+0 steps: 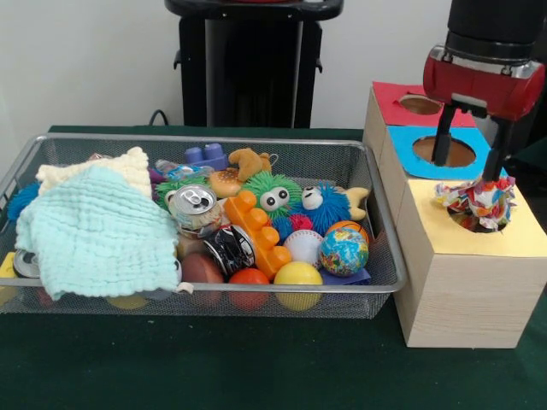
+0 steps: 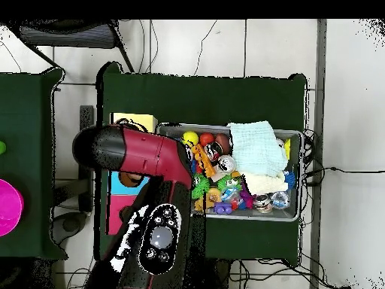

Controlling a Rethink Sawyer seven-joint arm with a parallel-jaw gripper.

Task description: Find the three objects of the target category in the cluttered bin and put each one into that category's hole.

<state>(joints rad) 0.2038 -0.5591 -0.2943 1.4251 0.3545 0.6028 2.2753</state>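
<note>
My gripper (image 1: pixel 468 171) hangs over the wooden box at the right, open, with its two black fingers (image 1: pixel 443 141) spread wide. A crumpled multicoloured cloth (image 1: pixel 477 203) sits in the round hole of the yellow panel (image 1: pixel 504 235), just under the right fingertip; I cannot tell whether they touch. The wire bin (image 1: pixel 376 226) holds a pale green cloth (image 1: pixel 98 235), a cream cloth (image 1: pixel 94 171), balls, a can and fuzzy toys. In the overhead view the arm (image 2: pixel 147 158) hides the gripper; the bin (image 2: pixel 297 135) and the yellow, blue and red panels show.
Behind the yellow panel lie a blue panel (image 1: pixel 444 149) and a red panel (image 1: pixel 410 102), each with a hole. An orange toy brick (image 1: pixel 256 226), a globe ball (image 1: pixel 344 249), a yellow ball (image 1: pixel 297 275) and a baseball (image 1: pixel 302 246) crowd the bin's right half.
</note>
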